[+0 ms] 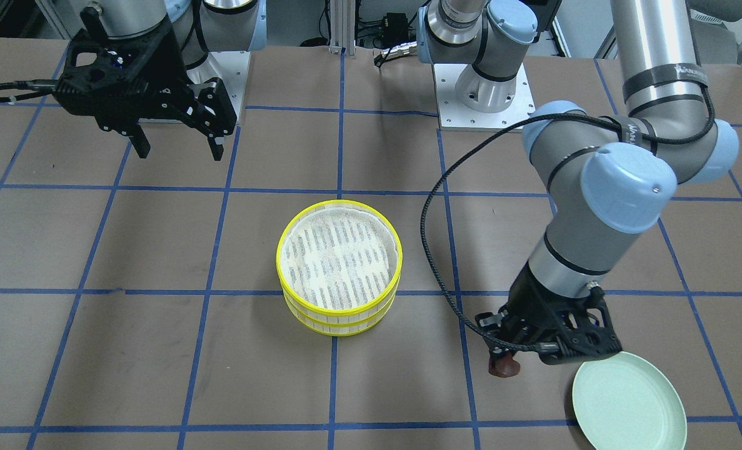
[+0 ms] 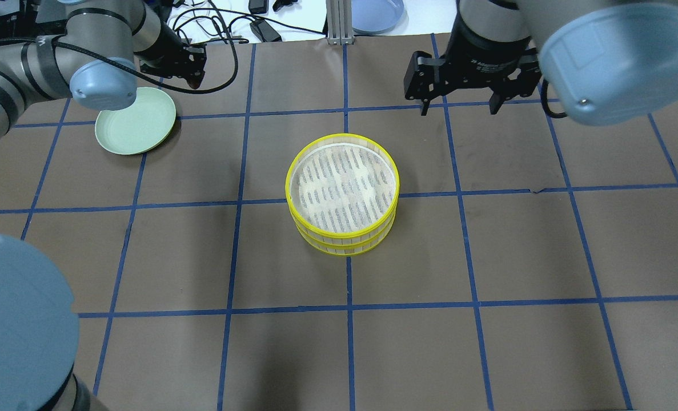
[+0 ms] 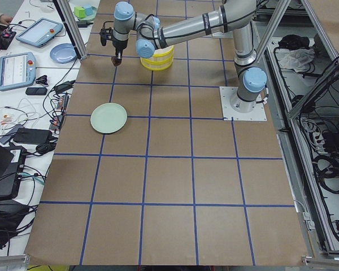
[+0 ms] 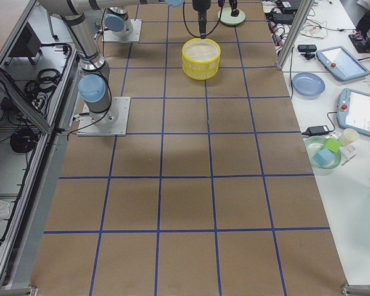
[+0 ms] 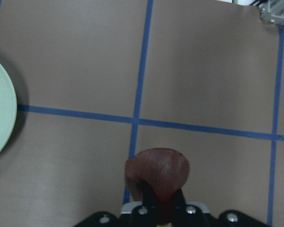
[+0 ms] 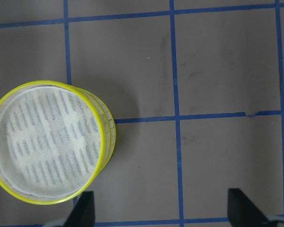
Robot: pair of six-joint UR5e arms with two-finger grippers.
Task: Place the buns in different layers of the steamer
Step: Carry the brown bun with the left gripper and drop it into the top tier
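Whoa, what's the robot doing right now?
The left claw pinches a brown bun beside the green plate, which is empty. The right claw hangs open over the table, holding nothing. The yellow steamer sits in the middle, two layers stacked, with no bun in its top layer. No white bun is in sight.

Left claw (image 1: 504, 361) clamped, right claw (image 1: 179, 149) spread
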